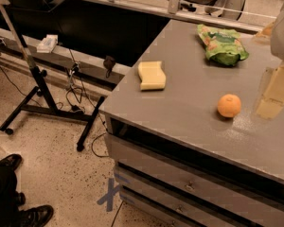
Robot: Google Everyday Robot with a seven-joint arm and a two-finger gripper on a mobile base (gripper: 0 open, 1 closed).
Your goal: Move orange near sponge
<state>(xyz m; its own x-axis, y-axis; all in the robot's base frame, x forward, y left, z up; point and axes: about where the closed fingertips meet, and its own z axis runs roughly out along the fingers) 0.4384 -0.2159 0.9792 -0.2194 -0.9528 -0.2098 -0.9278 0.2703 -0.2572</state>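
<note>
The orange (228, 105) is a small round fruit sitting on the grey table (180, 112), right of the middle and near the front. The pale yellow sponge (151, 75) lies flat near the table's left edge, well to the left of the orange and apart from it. My gripper (274, 92) hangs at the right edge of the view, just right of the orange and well above the table, not touching the fruit. Part of the gripper is cut off by the edge of the view.
A green crinkled snack bag (222, 44) lies at the back of the table. Drawers (180, 183) sit under the table front. A black wheeled stand (42, 93) with cables is on the floor to the left. A person's black shoes (19, 207) are at bottom left.
</note>
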